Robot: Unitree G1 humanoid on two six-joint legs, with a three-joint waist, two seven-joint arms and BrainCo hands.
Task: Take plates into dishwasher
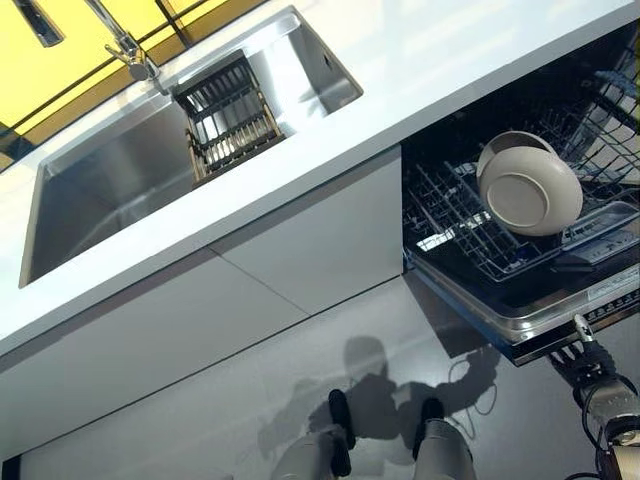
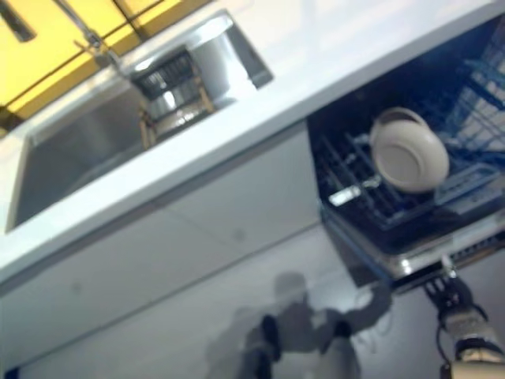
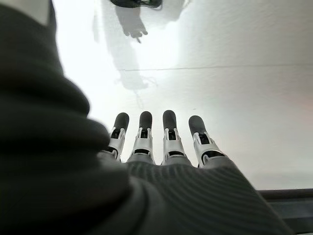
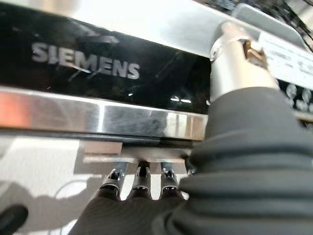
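White countertop [image 1: 420, 60] runs across a kitchen unit, with the dishwasher door [image 1: 560, 315] folded down below it at the right. Nearest, the right hand [image 4: 142, 183] meets the door's front edge from beneath: in its wrist view the fingers [image 4: 139, 177] reach up under the steel handle strip [image 4: 98, 120] and their tips are hidden behind it, while the thumb [image 4: 234, 54] lies over the door's top face, so the edge sits between thumb and fingers. Whether the fingers curl round it cannot be told. The left hand [image 3: 161, 147] shows only in its own wrist view, fingers straight and side by side, holding nothing, over pale floor. Beyond the door, a beige plate [image 1: 528, 186] stands tilted on edge in the lower rack [image 1: 450, 215]. Farther back, a steel sink [image 1: 110, 185] holds a dark drainer basket [image 1: 230, 115] beside the tap [image 1: 125, 40].
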